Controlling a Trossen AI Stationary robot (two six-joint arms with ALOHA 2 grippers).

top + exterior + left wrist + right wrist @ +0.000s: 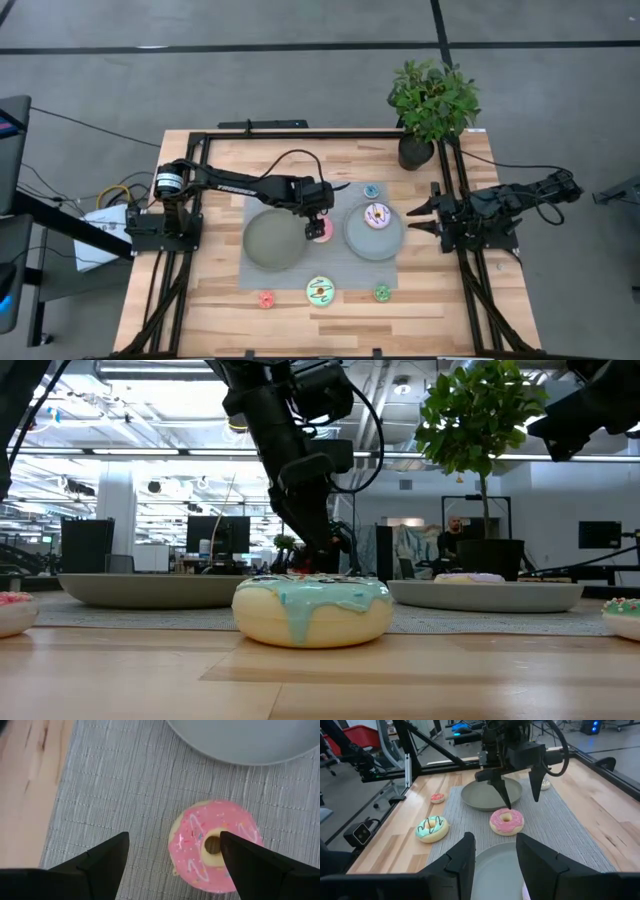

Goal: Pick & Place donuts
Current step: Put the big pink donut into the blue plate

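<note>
A pink donut (200,851) lies flat on the grey mat (125,785), between two grey plates. My left gripper (175,837) hangs open over it, pointing steeply down. One finger stands above the donut's hole side and the other over bare mat; the right wrist view shows one tip at the donut's far edge and the other off to its right. A white-lilac sprinkled donut (377,215) lies on the right plate (360,240). The left plate (272,240) holds nothing. A mint-green donut (320,291) lies at the mat's near edge. My right gripper (415,220) waits open at the table's right side. My left gripper comes at the pink donut from above with its fingers spread. One fingertip (230,845) shows over the donut's top next to the hole. Whether it touches the icing, I cannot tell. The donut lies flat on the mat.
Small donuts lie around the mat: a red one (266,298) at the near left, a green one (382,292) at the near right and a blue one (371,190) at the far side. A potted plant (432,105) stands at the far right corner.
</note>
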